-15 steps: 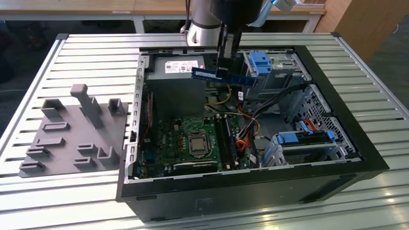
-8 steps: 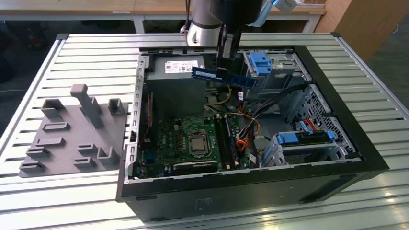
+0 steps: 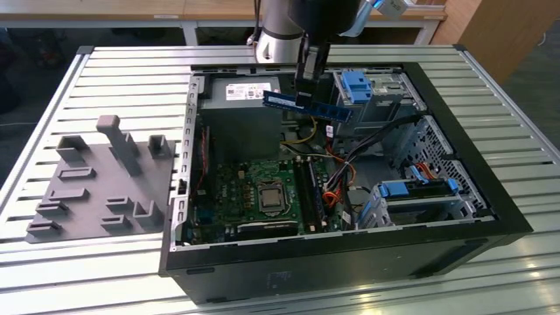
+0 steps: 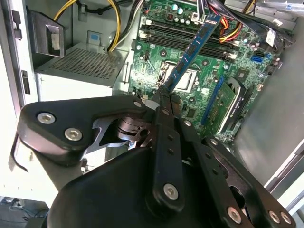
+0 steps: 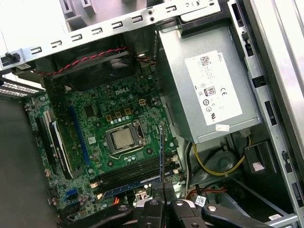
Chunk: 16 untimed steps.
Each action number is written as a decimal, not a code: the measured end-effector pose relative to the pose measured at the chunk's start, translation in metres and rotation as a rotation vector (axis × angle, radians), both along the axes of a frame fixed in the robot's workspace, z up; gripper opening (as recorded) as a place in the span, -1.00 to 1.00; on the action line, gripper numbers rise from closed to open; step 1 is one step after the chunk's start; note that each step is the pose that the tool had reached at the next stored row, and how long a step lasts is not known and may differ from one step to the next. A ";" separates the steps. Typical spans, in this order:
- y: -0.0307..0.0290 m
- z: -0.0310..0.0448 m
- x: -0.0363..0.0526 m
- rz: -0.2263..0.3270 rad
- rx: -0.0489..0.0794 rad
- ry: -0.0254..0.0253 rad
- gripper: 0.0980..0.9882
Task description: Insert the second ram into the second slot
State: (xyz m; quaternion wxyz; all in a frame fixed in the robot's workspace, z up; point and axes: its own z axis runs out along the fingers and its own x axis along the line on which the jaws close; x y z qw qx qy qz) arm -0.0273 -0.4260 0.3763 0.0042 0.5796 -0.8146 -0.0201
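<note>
Pinching the second ram [image 3: 332,110] in my gripper [image 3: 303,95], jaws clamped on it, aloft over the case [image 3: 350,262]. Memory slots [image 3: 311,190] lie at six o'clock. Transport step, I judge; seating demands edge alignment.

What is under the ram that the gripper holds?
The gripper, jaws shut on the ram, holds it in the air over the motherboard. Under it lie the memory slots and the processor socket. In the second wrist view the ram covers a strip of both.
</note>
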 end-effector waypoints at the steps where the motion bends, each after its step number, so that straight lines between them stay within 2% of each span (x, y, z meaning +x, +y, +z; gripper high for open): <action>1: 0.0000 0.0000 0.0000 -0.004 0.000 0.0000 -0.95; 16: 0.0000 0.0000 0.0000 -0.059 0.000 0.0000 -0.95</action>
